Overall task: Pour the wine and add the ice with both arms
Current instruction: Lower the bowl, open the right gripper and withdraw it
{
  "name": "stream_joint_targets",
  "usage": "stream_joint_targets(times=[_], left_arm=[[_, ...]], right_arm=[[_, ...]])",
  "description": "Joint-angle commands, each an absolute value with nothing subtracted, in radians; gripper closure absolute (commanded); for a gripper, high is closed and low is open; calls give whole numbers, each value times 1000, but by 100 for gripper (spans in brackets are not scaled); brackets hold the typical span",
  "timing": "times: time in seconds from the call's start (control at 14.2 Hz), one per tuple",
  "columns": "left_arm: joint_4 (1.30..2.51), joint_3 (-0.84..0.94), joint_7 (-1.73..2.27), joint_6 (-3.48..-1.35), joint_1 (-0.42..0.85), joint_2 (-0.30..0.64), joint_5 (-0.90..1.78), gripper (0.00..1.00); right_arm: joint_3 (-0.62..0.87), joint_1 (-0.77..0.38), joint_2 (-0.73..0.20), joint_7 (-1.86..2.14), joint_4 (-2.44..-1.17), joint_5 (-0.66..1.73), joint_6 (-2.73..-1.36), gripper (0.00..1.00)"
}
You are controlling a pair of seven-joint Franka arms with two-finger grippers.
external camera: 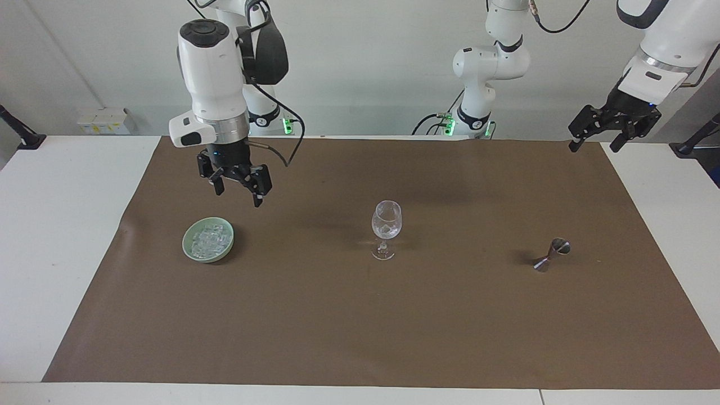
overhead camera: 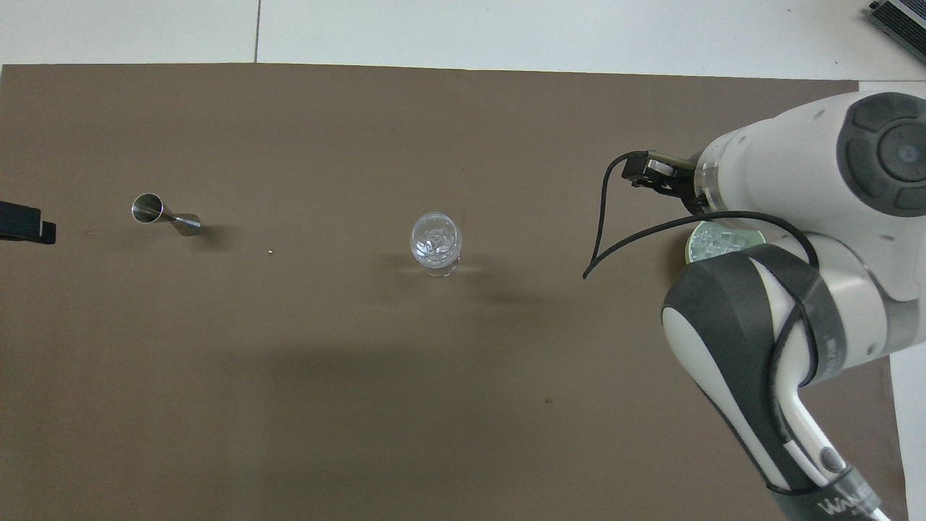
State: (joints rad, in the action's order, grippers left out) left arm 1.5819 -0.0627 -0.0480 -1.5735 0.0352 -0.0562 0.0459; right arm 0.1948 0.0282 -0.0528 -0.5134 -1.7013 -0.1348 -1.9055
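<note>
A stemmed wine glass (external camera: 386, 228) stands mid-mat with a few ice cubes in its bowl; it also shows in the overhead view (overhead camera: 435, 242). A green bowl (external camera: 188, 251) holds a pile of ice (external camera: 209, 239) toward the right arm's end. In the overhead view the right arm covers most of the bowl (overhead camera: 693, 246). My right gripper (external camera: 238, 196) hangs open and empty in the air, roughly over the bowl. My left gripper (external camera: 592, 147) is open and empty, raised over the mat's edge at the left arm's end.
A steel jigger (external camera: 552, 254) stands upright on the brown mat (external camera: 360, 326) toward the left arm's end; it also shows in the overhead view (overhead camera: 165, 215). A tiny white speck (overhead camera: 269, 252) lies between jigger and glass.
</note>
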Motion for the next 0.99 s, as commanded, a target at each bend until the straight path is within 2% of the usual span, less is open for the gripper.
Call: stream_joint_targets(times=[0.0,0.28,0.64,0.92], left_arm=[[1612,-77,-48,-1589,52,-83,29,0],[1614,-77,-48,-1589,46,-83,29,0],[1614,-78,-48,-1582,44,-84,29,0],[1614,-78,-48,-1582,44,-83,29,0]], right_arm=[[121,14,-15,-390,-1695,-74,-1838,0],[45,14,-12,-240,-1611,-71,-1700,0],[11,18,41,-169,-1631,-69,-1589,0],[9,15,31,-176,-1631,-42,-1663,0]])
